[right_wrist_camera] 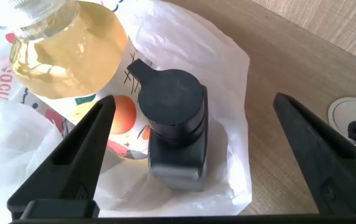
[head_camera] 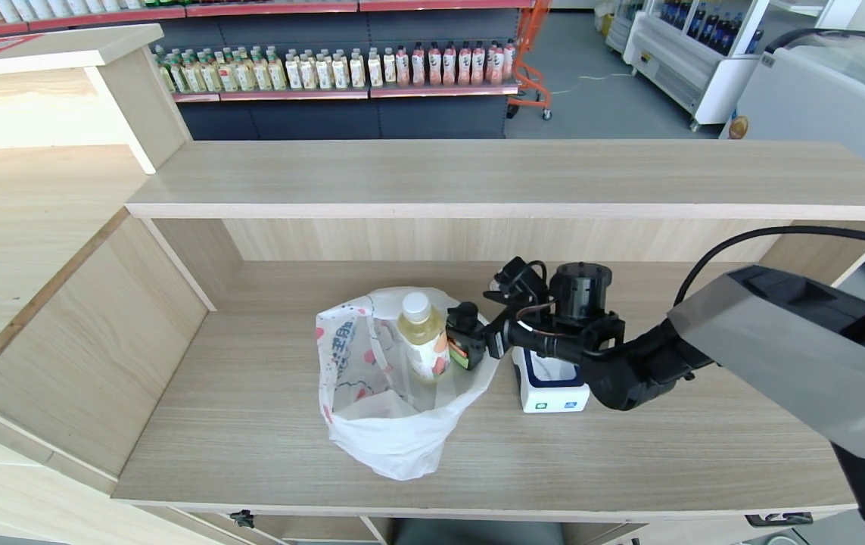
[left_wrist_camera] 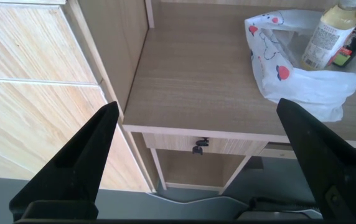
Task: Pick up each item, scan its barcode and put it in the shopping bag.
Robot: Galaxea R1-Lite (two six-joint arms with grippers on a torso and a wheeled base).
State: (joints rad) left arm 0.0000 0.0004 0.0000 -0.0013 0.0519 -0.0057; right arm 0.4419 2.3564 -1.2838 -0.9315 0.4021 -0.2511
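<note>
A white shopping bag [head_camera: 383,424] with red prints stands open in the middle of the counter. Inside it a bottle of yellow drink [head_camera: 423,341] with a white cap stands upright. Beside the bottle, at the bag's right rim, sits a black item [right_wrist_camera: 173,127] with a green and red label [head_camera: 464,350]. My right gripper [right_wrist_camera: 195,102] hovers just over that item, fingers [right_wrist_camera: 72,162] spread wide and not touching it. My left gripper [left_wrist_camera: 198,106] hangs open and empty off the counter's front left corner, well away from the bag [left_wrist_camera: 302,78].
A white barcode scanner [head_camera: 551,387] stands on the counter right of the bag, under my right arm. The counter [head_camera: 250,424] has a raised back ledge and a wooden side wall on the left. A round white cable port [right_wrist_camera: 354,116] lies near the bag.
</note>
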